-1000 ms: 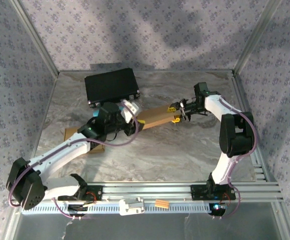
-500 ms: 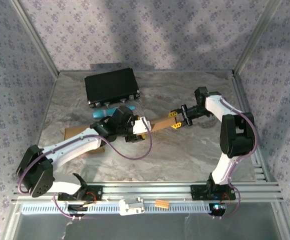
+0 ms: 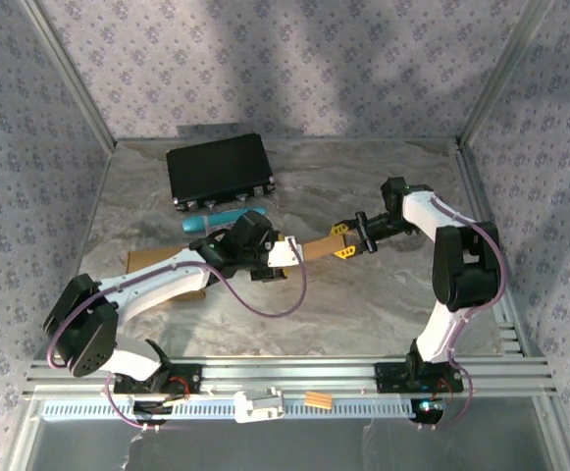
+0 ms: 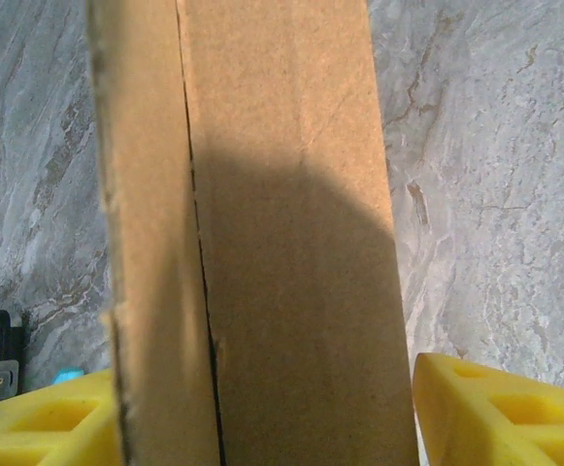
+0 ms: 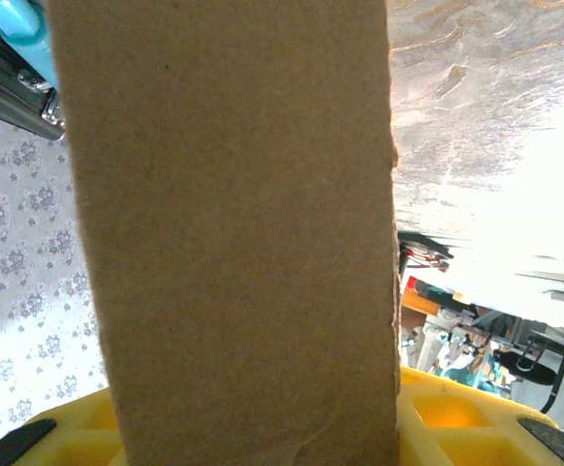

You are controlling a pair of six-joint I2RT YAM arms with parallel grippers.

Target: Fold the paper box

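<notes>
The paper box [image 3: 314, 245] is held up as a flat cardboard strip above the surface [image 3: 383, 304]. Its long axis runs from near-left up to the right, roughly along the line between your two grippers. The right gripper [image 3: 341, 241] is clamped on the far right end and appears to hold that end raised. The left gripper [image 3: 292, 251] sits at the strip's left end and faces right along the axis. Its fingers [image 4: 505, 408] straddle the panel, with a sliver of surface showing beside one edge, so read it as loose, not gripping. The left wrist view shows a crease or seam running lengthwise down the panel, parallel to the axis. My read is that the next fold turns on that line. The left arm is the nearer one to work it, while the right anchors the end. Expect thin card to buckle if you push across the axis.
</notes>
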